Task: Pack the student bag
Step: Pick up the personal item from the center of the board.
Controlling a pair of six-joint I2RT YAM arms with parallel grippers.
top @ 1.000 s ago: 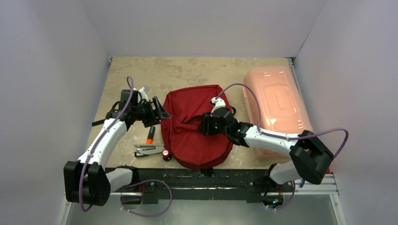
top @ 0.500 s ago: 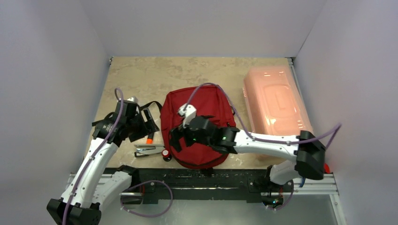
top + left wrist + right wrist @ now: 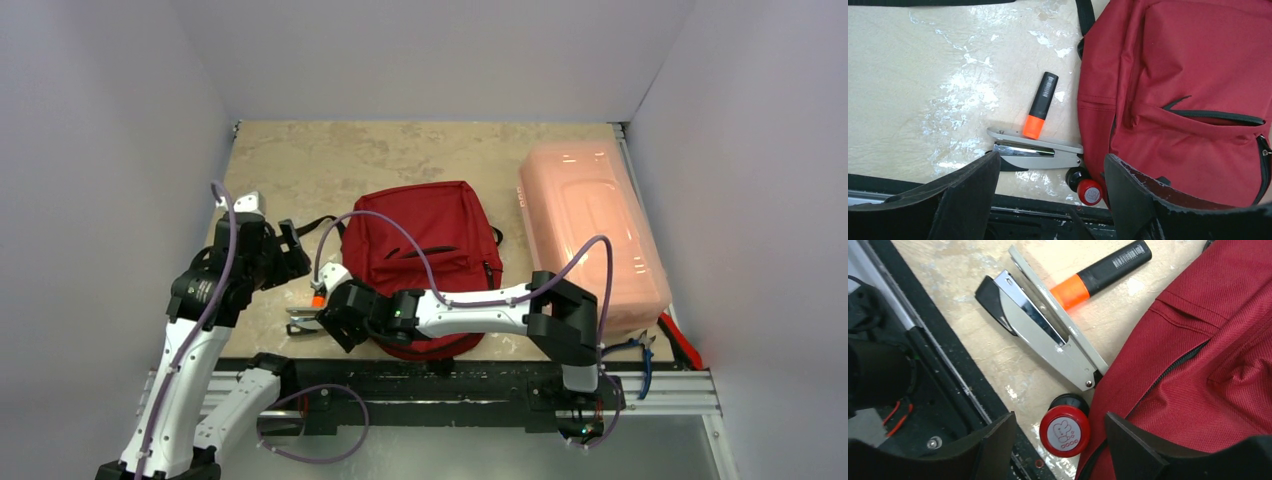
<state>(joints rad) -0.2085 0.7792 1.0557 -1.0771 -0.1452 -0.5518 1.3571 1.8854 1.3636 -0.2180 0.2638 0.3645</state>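
The student bag lies flat mid-table, dark red, its front pocket zipper partly undone. Off its left edge lie an orange-and-black highlighter, a grey stapler and a red-capped stamp. My right gripper hangs open just above the stamp, one finger on either side, not touching it. My left gripper stands open and empty, higher up and to the left of the bag, looking down on the same items.
A pale pink translucent box stands closed at the right. Red-handled and blue-handled tools lie near the front right rail. The black front rail runs right beside the stamp. A black bag strap trails left.
My right arm swung off the top of the bag to the front left and now hovers over the stamp. My left arm drew back to the left, away from the bag's edge.
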